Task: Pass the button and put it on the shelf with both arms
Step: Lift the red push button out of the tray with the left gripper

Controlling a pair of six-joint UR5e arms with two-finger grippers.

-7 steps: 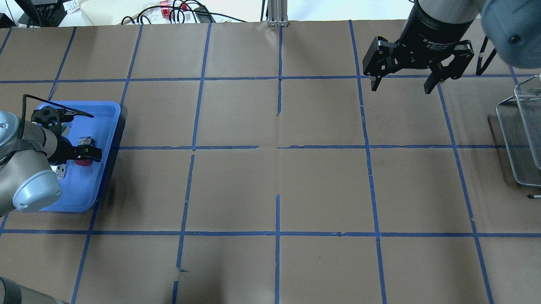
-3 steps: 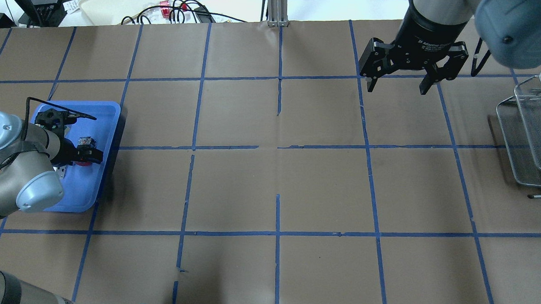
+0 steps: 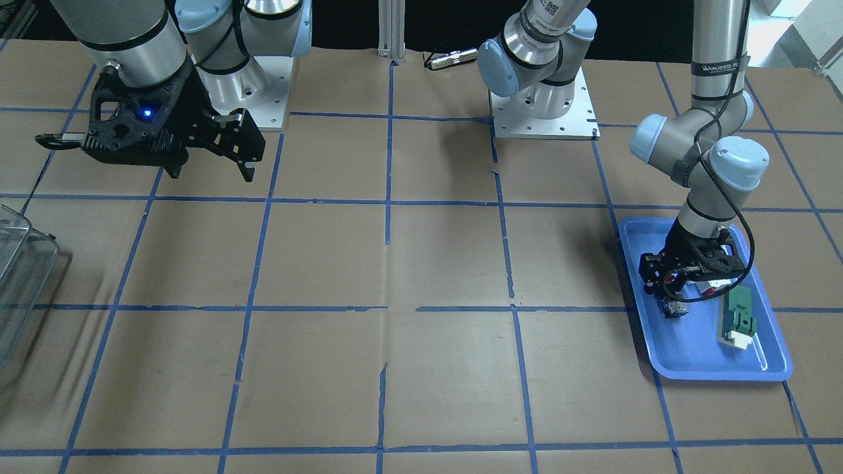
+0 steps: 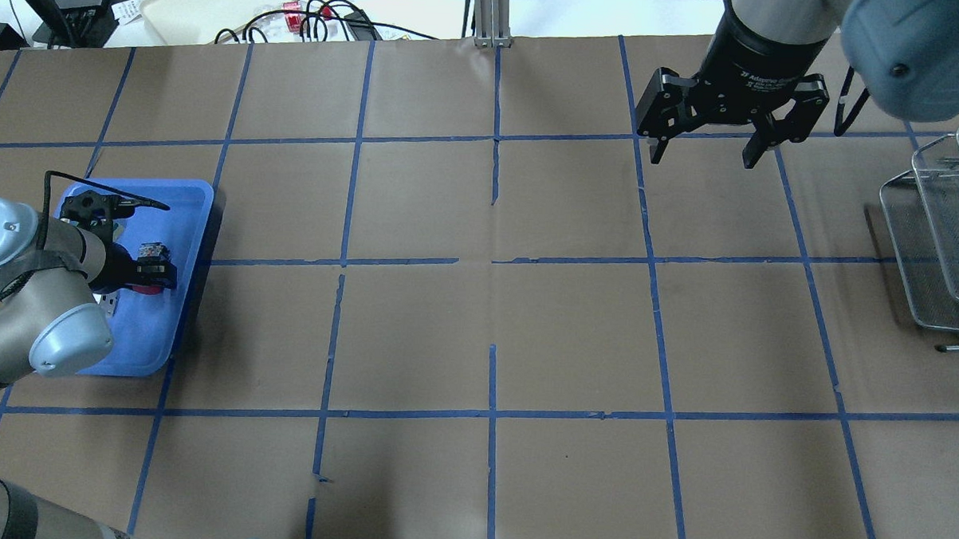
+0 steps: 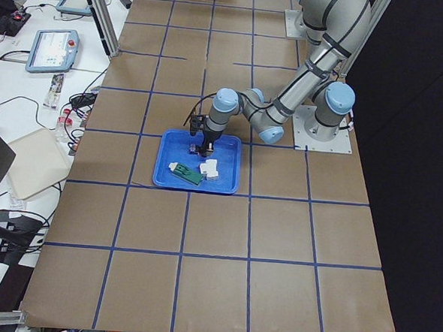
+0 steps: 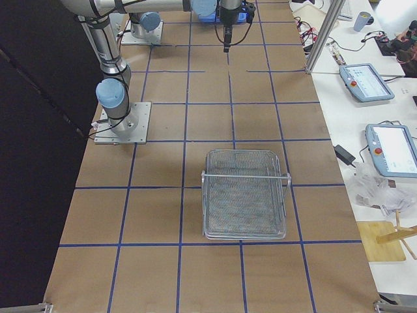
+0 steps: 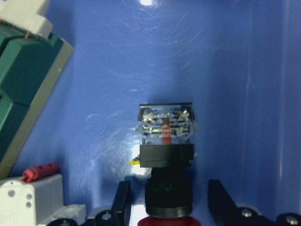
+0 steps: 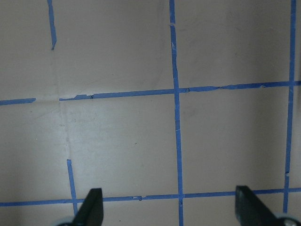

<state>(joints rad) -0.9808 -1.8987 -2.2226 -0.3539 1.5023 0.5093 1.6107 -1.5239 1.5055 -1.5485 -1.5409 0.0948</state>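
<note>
The button (image 7: 167, 141) lies on its side in the blue tray (image 4: 190, 211), red cap toward my left gripper; it also shows in the overhead view (image 4: 152, 252) and the front view (image 3: 673, 308). My left gripper (image 7: 169, 207) is low in the tray, open, one finger on each side of the black barrel with small gaps; it shows too in the overhead view (image 4: 152, 276) and front view (image 3: 672, 293). My right gripper (image 4: 704, 156) is open and empty, high over the far right of the table (image 8: 169, 214).
A flat green part (image 3: 739, 316) and a white-and-red block (image 7: 33, 193) lie in the same tray beside the button. A wire mesh shelf (image 4: 939, 230) stands at the table's right end, also in the right exterior view (image 6: 244, 195). Cables and a beige tray lie beyond the far edge.
My left gripper has shifted slightly in the tray, settling around the button. My right gripper has barely moved, still open.
</note>
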